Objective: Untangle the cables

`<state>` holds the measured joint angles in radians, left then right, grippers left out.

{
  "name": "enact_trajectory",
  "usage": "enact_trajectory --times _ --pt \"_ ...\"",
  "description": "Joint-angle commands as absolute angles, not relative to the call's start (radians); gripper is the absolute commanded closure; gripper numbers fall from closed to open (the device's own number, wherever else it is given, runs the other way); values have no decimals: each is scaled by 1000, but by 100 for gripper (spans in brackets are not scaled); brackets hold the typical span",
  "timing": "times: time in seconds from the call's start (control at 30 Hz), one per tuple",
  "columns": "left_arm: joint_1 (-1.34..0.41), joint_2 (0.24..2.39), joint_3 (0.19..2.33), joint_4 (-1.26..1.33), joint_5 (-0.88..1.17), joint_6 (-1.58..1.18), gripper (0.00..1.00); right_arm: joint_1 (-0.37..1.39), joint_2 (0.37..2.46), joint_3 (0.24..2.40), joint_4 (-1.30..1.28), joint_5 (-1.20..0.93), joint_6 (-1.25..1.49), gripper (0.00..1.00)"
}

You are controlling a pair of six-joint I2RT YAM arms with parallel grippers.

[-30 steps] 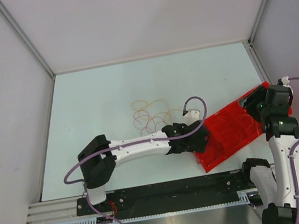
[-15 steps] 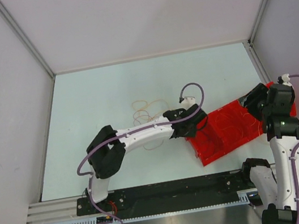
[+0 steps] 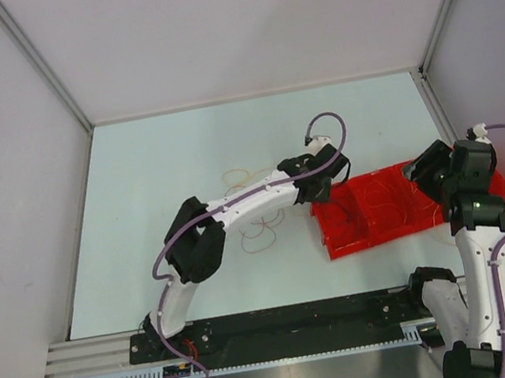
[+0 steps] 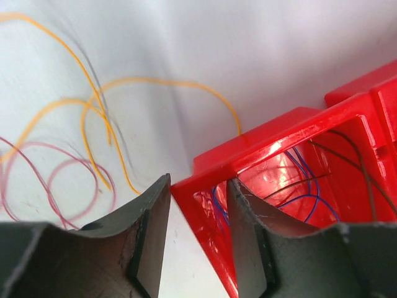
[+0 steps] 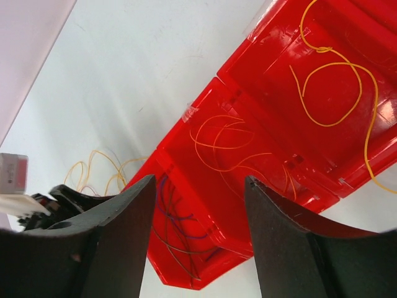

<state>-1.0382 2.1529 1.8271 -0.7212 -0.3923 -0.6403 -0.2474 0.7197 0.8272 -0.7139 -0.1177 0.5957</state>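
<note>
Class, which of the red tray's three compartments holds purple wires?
The end compartment, at the left pincer; purple wires curl inside it. The middle compartment holds orange loops, the far one a yellow loop.

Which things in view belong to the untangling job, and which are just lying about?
Job: loose cables on the table; binned cables; red tray; left tool, at the tray's corner; right tool, open above the tray.
Just there: lilac arm cables; the table itself.

My left arm hides part of the cables; my right gripper covers the red tray's right end
</note>
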Motion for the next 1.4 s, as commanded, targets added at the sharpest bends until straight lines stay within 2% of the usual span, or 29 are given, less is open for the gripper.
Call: enact_trajectory --times 0.0,0.1,0.17,0.2,0.27,0.3,0.33,0.47,0.6,0.7,0.83,1.0,1.13,1.23,1.37 --pt "-1020 2120 1904 -736 -442 -575 51 -250 704 876 -716 -91 569 36" --pt "-1008 2092 1905 -670 -411 -520 47 -252 707 876 -726 -48 561 33" --pt "-1002 2117 1981 -686 -403 -497 42 -253 713 885 -735 -14 561 26" --pt "-994 2126 2012 -713 -376 -476 33 -252 722 893 -756 36 560 23" --pt "-994 2134 2058 -741 -382 -466 24 -253 727 902 -784 98 564 16" --pt "-994 2113 2049 -742 -382 -463 16 -256 724 903 -823 192 599 8" --pt "-994 2096 2004 -733 -380 -460 13 -258 721 904 -847 248 624 1" --pt "-992 1996 1908 -706 -379 -453 5 -281 730 902 -963 528 790 0" --pt "-994 1930 1885 -748 -380 -457 3 -331 761 893 -1071 595 972 0" --pt "-996 1847 1813 -756 -373 -469 3 -380 796 841 -1048 620 1014 0" --pt "-996 1718 1645 -736 -339 -489 3 -495 801 761 -939 588 954 3" --pt "-997 1534 1491 -736 -304 -521 3 -694 798 652 -744 419 801 9" --pt "-996 1404 1350 -733 -298 -543 2 -741 804 611 -667 364 758 12" --pt "-996 1324 1283 -744 -295 -555 3 -752 814 583 -612 342 735 20" --pt "-996 1241 1224 -775 -299 -564 2 -753 885 557 -537 322 726 20"
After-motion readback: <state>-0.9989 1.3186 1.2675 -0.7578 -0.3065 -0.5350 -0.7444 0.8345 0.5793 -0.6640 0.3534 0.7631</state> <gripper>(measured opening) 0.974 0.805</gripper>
